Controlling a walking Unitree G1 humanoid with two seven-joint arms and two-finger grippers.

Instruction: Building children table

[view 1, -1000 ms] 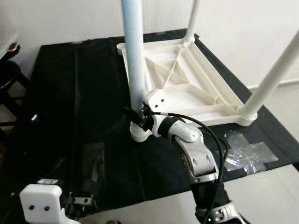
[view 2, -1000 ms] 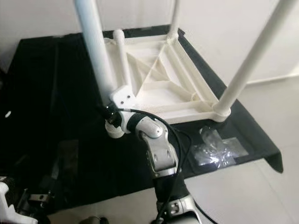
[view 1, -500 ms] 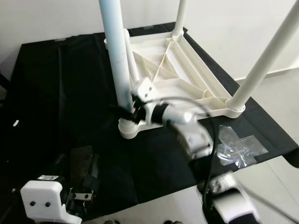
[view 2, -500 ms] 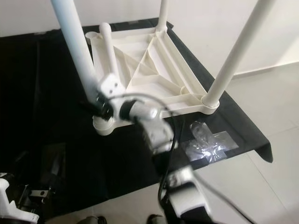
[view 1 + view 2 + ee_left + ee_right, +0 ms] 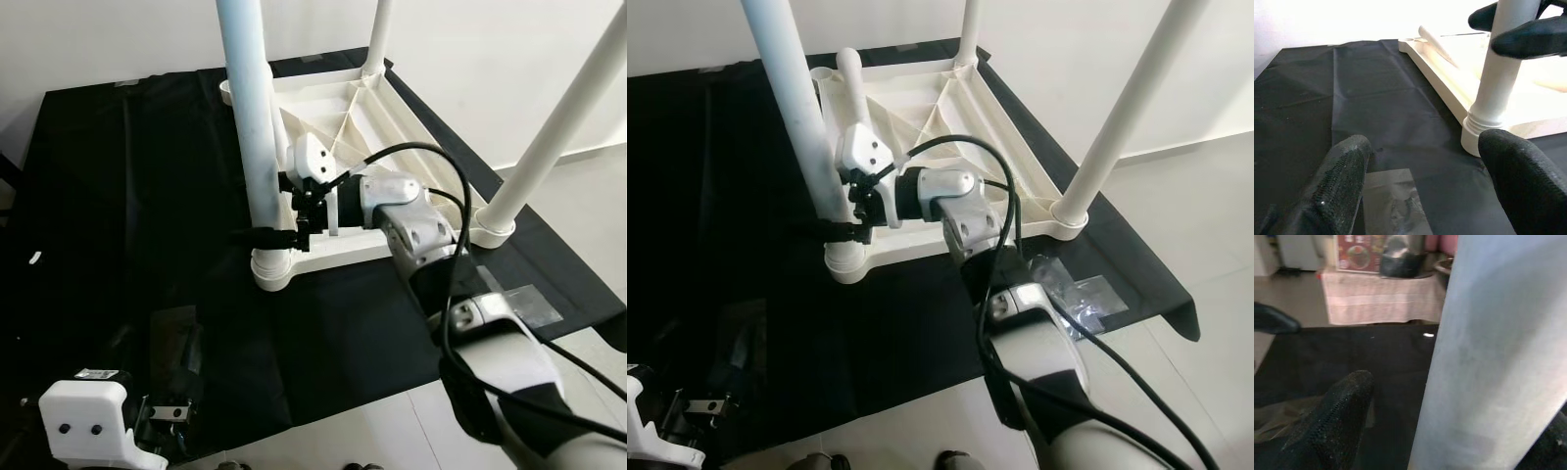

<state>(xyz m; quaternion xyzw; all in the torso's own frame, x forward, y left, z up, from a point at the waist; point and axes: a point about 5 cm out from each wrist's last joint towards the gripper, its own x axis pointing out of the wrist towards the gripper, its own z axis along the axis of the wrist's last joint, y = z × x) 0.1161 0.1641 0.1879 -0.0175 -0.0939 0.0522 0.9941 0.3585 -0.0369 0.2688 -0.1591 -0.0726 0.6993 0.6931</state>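
Reaching in with the right gripper, fingers spread wide on either side of the near table leg, not clamped on it. Lying upside down beyond that gripper on the black cloth: the white tabletop, legs standing upward. Hovering low and apart, the left gripper, spread open and holding nothing.

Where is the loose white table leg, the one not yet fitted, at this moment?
In the right eye view, the loose white plastic table leg lies inside the upturned white tabletop, along its left edge, just behind the upright leg at the right gripper.
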